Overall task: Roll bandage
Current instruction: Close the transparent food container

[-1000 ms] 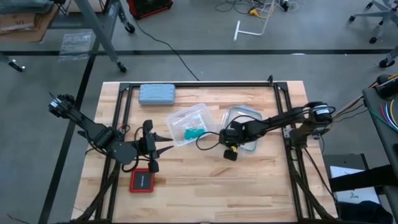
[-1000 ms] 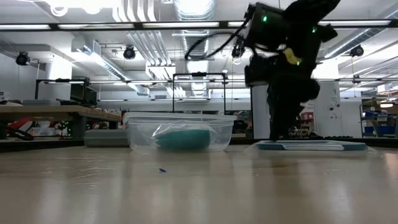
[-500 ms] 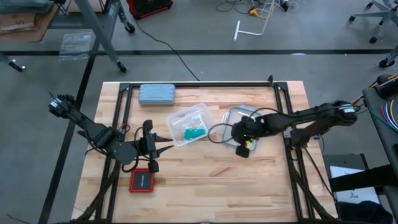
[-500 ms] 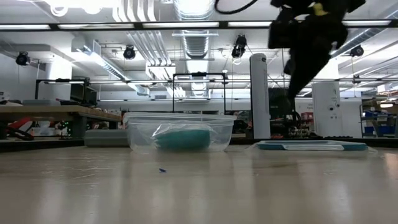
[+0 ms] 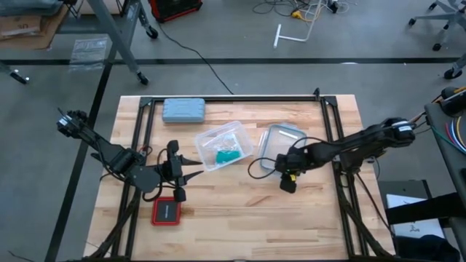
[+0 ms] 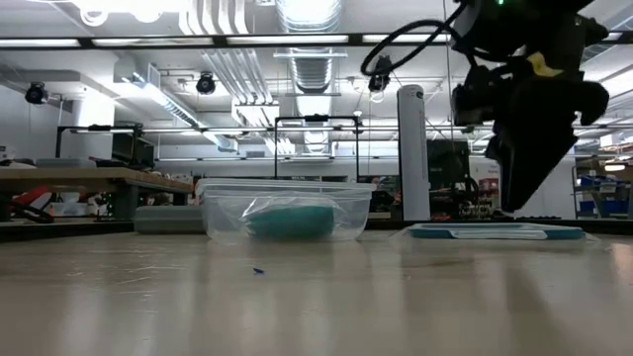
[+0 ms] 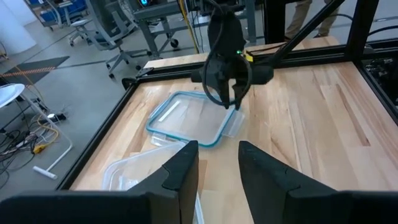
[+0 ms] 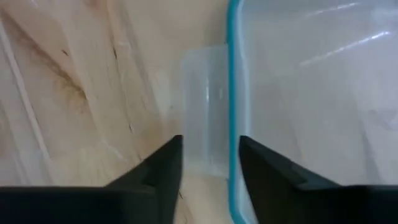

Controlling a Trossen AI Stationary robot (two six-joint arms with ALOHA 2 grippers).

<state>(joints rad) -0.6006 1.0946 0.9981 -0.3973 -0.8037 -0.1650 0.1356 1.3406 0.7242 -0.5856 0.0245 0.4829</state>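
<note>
Teal-green bandage (image 5: 227,155) in clear container (image 5: 239,137), teal-rimmed clear lid (image 5: 272,134), grey-blue case (image 5: 183,110), red-and-black square (image 5: 166,212), pale striped wood table (image 5: 240,218), dark arms.

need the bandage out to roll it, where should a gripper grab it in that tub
Come straight down through the open top of the clear tub and pinch the raised middle of the bandage. It lies bunched on the tub floor with walls all round, so a side approach is blocked. The lid is already off.

On the counter (image 5: 240,211), the bandage (image 5: 226,155) lies in an open container (image 5: 244,143); its lid (image 5: 271,138) rests just right, a case (image 5: 183,110) behind, a square pad (image 5: 165,212) front-left.
</note>
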